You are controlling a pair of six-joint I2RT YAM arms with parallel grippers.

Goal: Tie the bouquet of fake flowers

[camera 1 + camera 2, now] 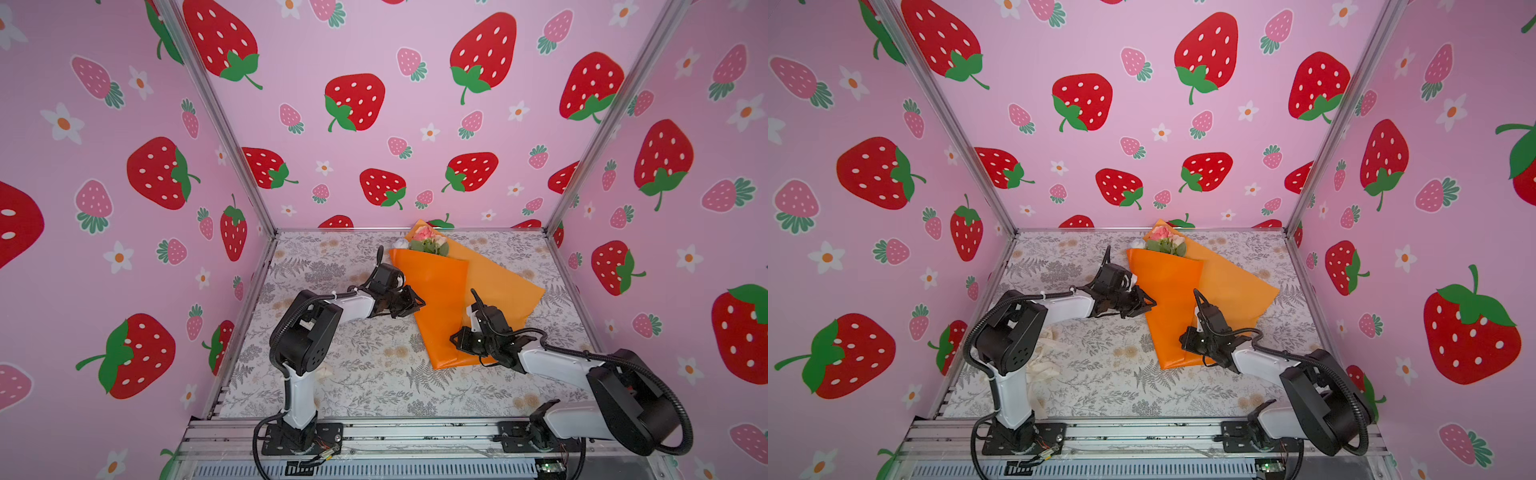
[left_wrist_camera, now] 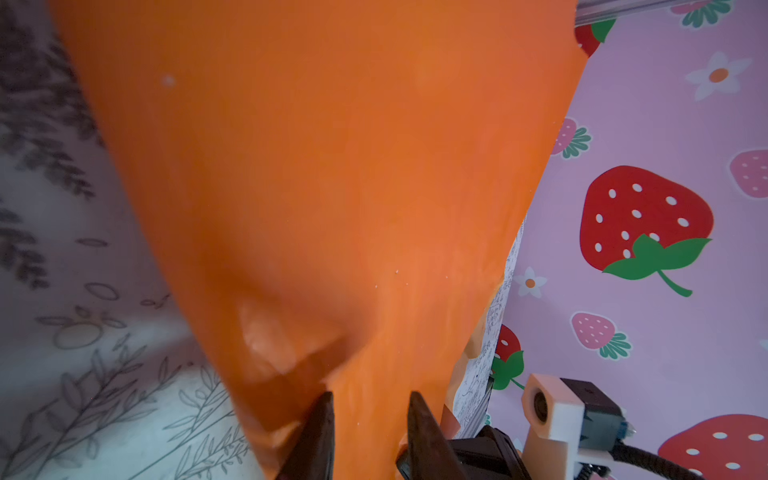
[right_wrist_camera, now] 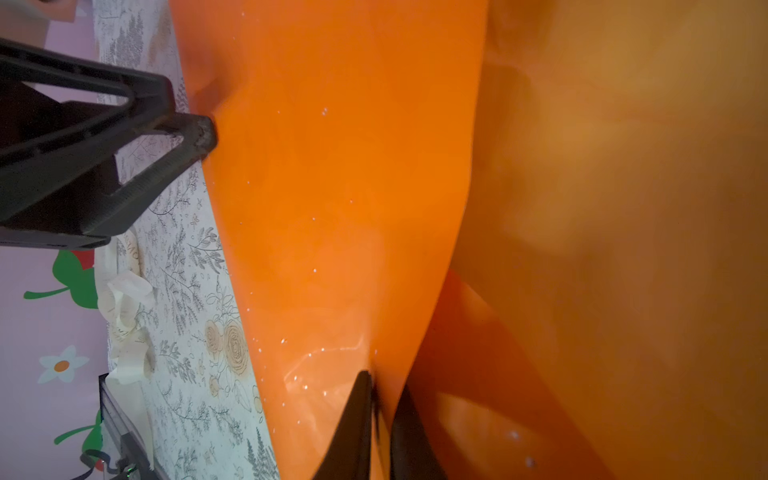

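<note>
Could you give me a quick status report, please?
Right tool pinching orange paper near its lower end. Left tool at paper's side, grip unclear. Flowers wrapped, not tied. Ribbon lies loose off to the left, untouched.

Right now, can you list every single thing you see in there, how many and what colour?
bouquet of fake flowers: one bunch, pink, white and peach heads with green leaves, poking out of the wrap's far end
orange wrapping paper: one sheet, orange, folded round the bouquet, lying mid-table
ribbon: one, cream, crumpled on the table near the left arm's base
tablecloth: one, white with grey leaf print, covering the table
walls: three, pink with strawberries, around the table
left gripper: one, black, jaws apart at the paper's left edge
right gripper: one, black, pinching a paper fold near the wrap's near end
</note>
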